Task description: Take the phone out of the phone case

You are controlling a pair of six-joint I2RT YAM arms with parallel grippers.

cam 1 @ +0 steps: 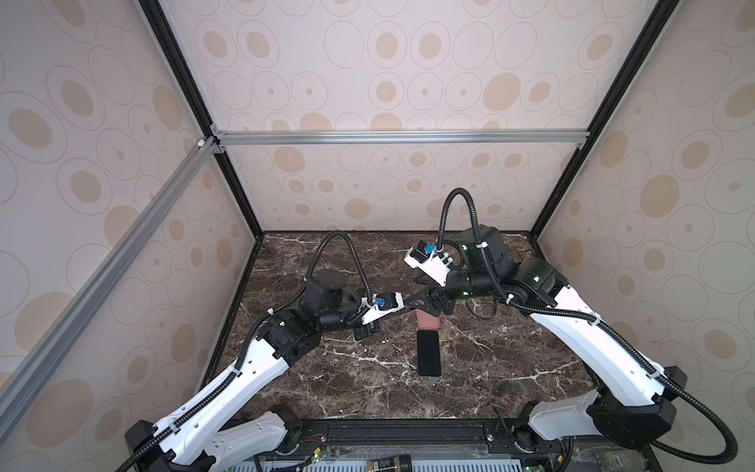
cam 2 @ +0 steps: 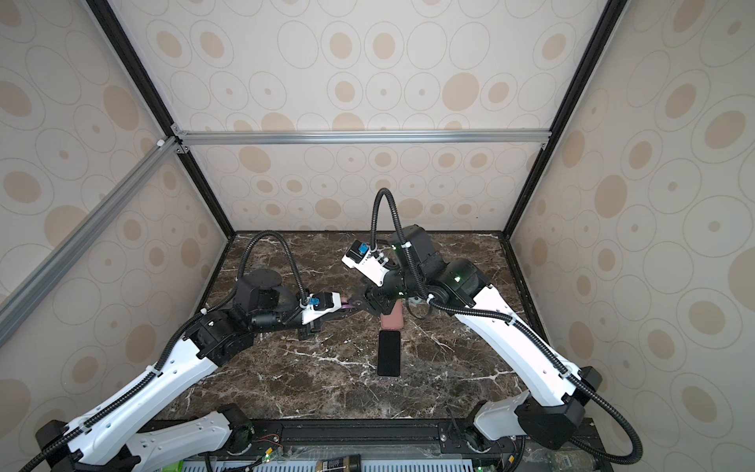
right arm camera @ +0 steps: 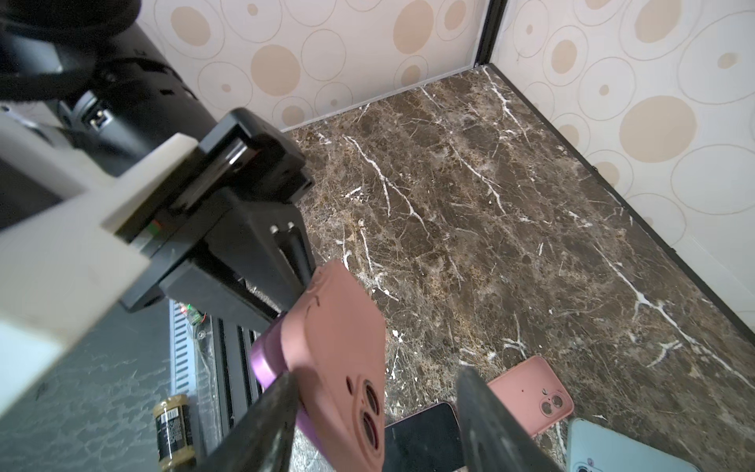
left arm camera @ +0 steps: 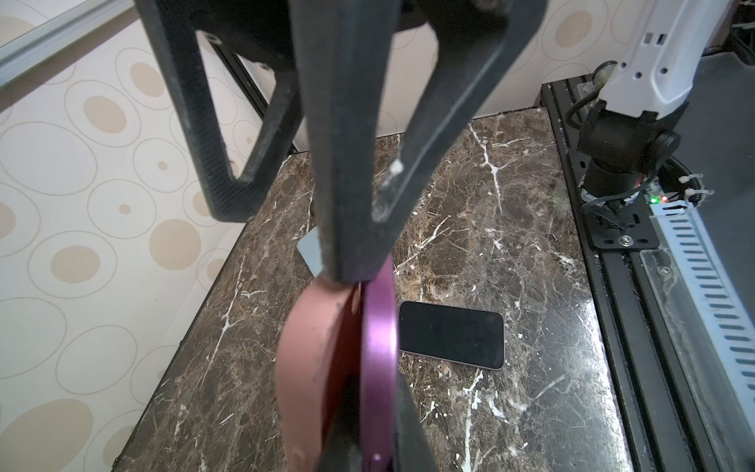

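1. Black fingers of the left gripper [left arm camera: 351, 274] are pinched tight on one end of the purple phone, one of them in the gap between it and the pink case [left arm camera: 310, 351].
2. The right gripper [right arm camera: 376, 380] reaches in from the right with its jaws apart around the camera end of the same case. One finger [right arm camera: 261, 417] lies against the phone's purple edge, while the other stands clear with a gap showing.
3. Phone and case hang in the air between the two grippers, above the middle of the marble table [cam 1: 327, 367] and toward its far half. The phone is partly out: along one long side a dark gap shows between rim and case.
4. The case looks soft and rubbery, so it should bend and peel, though it may cling or spring back. The phone looks stiff and smooth-edged, and would likely break if dropped. The better hold seems to be the bare purple rim for one gripper and the freed case lip for the other, pulling apart.
5. Below, a black phone [cam 1: 429, 353] lies flat on the table, with an empty pink case [cam 1: 429, 325] just beside it on the far side.
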